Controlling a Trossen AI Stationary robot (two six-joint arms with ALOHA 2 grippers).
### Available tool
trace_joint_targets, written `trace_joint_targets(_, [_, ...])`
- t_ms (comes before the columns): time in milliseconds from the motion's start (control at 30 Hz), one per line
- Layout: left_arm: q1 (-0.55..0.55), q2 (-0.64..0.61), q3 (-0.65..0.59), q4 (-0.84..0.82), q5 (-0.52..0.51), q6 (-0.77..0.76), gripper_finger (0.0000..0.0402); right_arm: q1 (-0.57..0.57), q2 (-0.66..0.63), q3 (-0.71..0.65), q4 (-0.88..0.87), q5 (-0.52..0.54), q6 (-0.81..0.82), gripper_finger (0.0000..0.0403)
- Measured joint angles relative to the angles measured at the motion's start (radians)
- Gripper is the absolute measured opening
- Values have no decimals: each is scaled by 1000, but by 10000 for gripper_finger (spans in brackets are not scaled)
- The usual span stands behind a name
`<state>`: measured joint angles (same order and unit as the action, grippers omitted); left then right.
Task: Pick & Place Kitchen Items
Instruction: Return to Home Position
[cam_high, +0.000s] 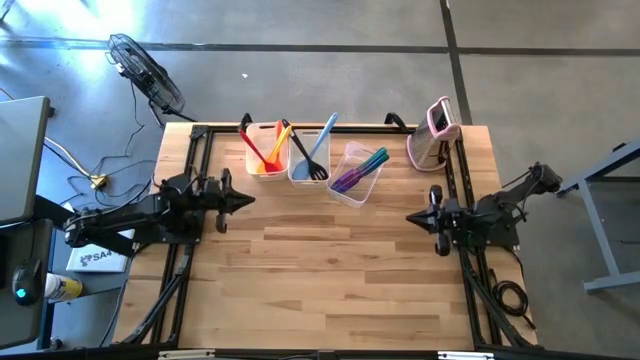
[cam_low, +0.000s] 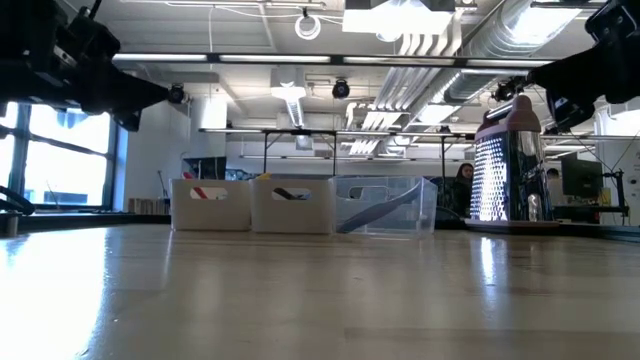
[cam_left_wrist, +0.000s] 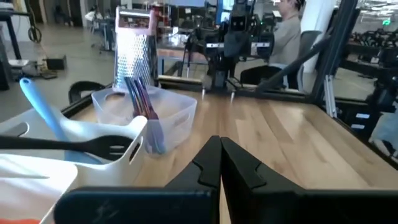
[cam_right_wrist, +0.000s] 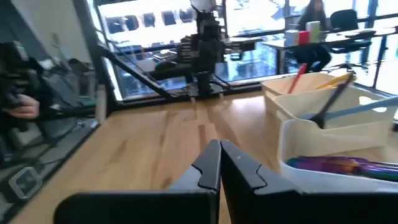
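Observation:
The utensils stand sorted in three plastic tubs at the table's far side. Red, orange and yellow ones are in the left tub (cam_high: 265, 152). A black slotted turner (cam_high: 306, 157) and a light blue spatula (cam_high: 322, 138) are in the middle tub (cam_high: 307, 160). Purple and teal ones (cam_high: 360, 168) lie in the clear right tub (cam_high: 355, 175). My left gripper (cam_high: 248, 200) is shut and empty over the table's left side. My right gripper (cam_high: 410, 218) is shut and empty over the right side.
An upright pink-and-white grater (cam_high: 435, 133) stands at the far right corner, next to the right arm's rail. The wooden table top (cam_high: 330, 270) between and in front of the arms is bare. People sit in the room beyond the table.

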<state>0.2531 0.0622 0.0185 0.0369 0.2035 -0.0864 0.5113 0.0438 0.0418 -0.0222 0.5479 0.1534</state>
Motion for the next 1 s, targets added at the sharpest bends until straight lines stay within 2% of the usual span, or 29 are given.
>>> trace_joint_targets(233, [2, 30, -2, -3, -39, 33, 0, -29, 64, 0, -1, 54, 26, 4])
trace_joint_targets(500, [2, 47, -3, -31, -165, 30, 0, -29, 86, -1, 0, 54, 0, 4])
trace_joint_targets(833, [2, 47, -3, -32, -176, 30, 0, -29, 86, -2, 4, 55, 0, 4])
trace_joint_targets(1000, [-83, 32, -4, -30, -229, 29, 0, -29, 86, -2, 5, 55, 0, 4])
